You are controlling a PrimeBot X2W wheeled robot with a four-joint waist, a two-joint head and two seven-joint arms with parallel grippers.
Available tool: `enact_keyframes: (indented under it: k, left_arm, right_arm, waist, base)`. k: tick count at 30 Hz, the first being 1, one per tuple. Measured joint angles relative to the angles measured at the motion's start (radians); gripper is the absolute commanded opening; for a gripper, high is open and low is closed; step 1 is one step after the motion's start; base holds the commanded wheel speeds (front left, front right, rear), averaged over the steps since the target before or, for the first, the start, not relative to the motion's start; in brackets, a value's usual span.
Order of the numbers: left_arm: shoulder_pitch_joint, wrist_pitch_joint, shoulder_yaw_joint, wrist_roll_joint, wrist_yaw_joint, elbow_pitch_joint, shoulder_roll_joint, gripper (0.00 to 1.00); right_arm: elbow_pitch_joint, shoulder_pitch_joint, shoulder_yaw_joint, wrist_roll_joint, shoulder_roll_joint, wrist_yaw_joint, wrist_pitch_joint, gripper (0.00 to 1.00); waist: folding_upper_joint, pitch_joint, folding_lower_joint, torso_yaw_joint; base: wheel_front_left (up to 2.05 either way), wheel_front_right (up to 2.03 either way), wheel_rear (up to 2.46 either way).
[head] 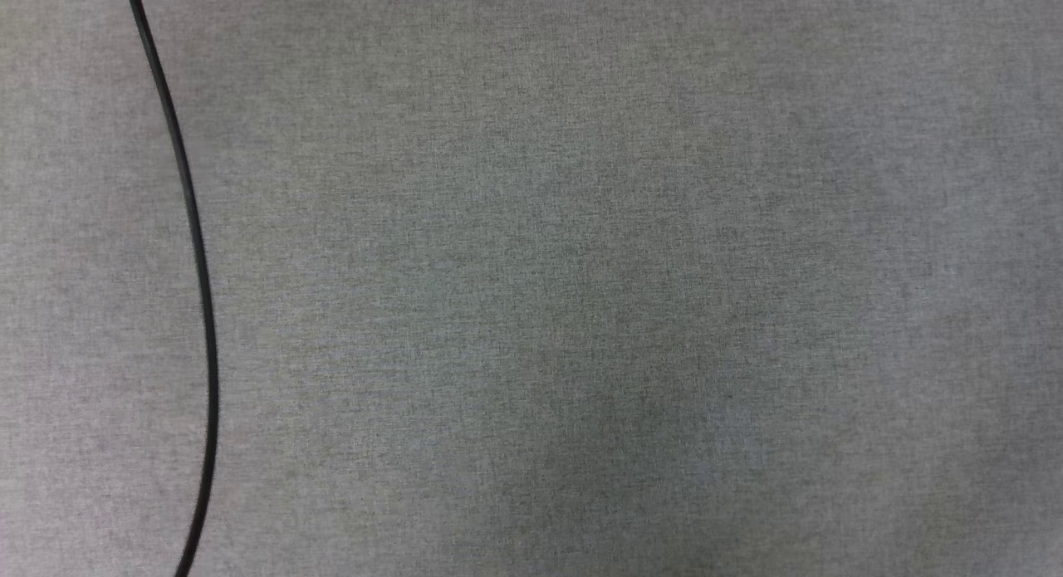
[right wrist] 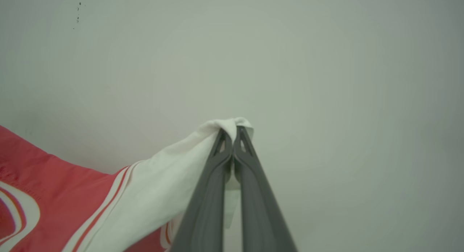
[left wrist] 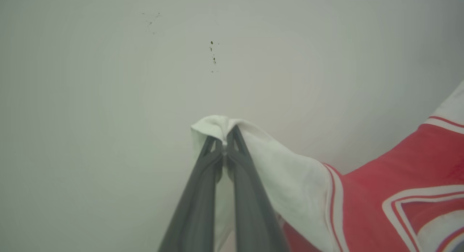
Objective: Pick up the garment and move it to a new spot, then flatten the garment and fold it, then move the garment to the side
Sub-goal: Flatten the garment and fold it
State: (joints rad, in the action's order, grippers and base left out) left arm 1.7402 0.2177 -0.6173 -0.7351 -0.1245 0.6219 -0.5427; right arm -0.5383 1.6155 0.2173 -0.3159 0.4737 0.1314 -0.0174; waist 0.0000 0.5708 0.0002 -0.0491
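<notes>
While each arm pinches a sleeve, the shirt (left wrist: 384,165) hangs spread between them. The left gripper (left wrist: 226,136) has its jaws pressed together on a bunch of white sleeve cloth, and the red body runs off toward 4 o'clock in the left wrist view, where a white-outlined print edges in. The right gripper (right wrist: 235,132) nips the other white sleeve the same way, with the red body running off toward 8 o'clock in its own view.

I judge the pick-up done and the carry to a new spot to be the step in hand. Flattening, folding and the move to the side are all left.

Below the head camera lies a grey cloth top (head: 598,261), which I take for the landing place. A black cable (head: 199,253) curves across it from 11 o'clock down to 7 o'clock, and I reckon a hem laid that far over could drape on it or drag it.

Behind both grippers is a pale backdrop (left wrist: 90,99), with dark specks (left wrist: 213,56) at 12 o'clock. I cannot tell whether it is a wall or a table.
</notes>
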Motion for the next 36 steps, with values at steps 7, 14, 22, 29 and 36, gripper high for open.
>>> enact_keyframes:
  k: [7, 14, 22, 29, 36]
  left_arm:
    - [-0.135, 0.038, -0.009, -0.028, -0.003, 0.052, 0.012, 0.0]
    - [-0.329, 0.042, 0.061, -0.028, -0.005, -0.019, 0.01, 0.0]
    - [-0.866, 0.044, 0.205, -0.015, 0.05, -0.273, 0.005, 0.0]
    - [-1.185, 0.044, 0.241, -0.042, 0.103, -0.393, -0.011, 0.0]
    - [-1.453, 0.044, 0.258, -0.083, 0.16, -0.463, -0.03, 0.0]
  right_arm:
    - [-0.138, -0.078, -0.013, -0.074, -0.081, 0.0, -0.109, 0.0]
    - [-0.165, -0.246, 0.032, -0.088, -0.119, 0.0, -0.205, 0.0]
    - [-0.037, -0.667, 0.042, -0.123, -0.104, 0.0, -0.235, 0.0]
    - [0.075, -0.987, 0.005, -0.125, -0.097, 0.0, -0.212, 0.0]
    - [0.205, -1.29, -0.085, -0.125, -0.122, 0.0, -0.142, 0.0]
  waist:
    - [0.0, -0.017, 0.0, -0.002]
    - [0.0, -0.073, -0.0001, -0.006]
    - [0.0, -0.215, -0.0003, -0.006]
    - [0.0001, -0.332, -0.0005, -0.004]
    - [0.0001, -0.433, -0.0006, -0.005]
  base:
    - [0.0, 0.0, 0.0]
    - [0.0, 0.0, 0.0]
    - [0.0, 0.0, 0.0]
    - [0.0, 0.0, 0.0]
    - [0.0, 0.0, 0.0]
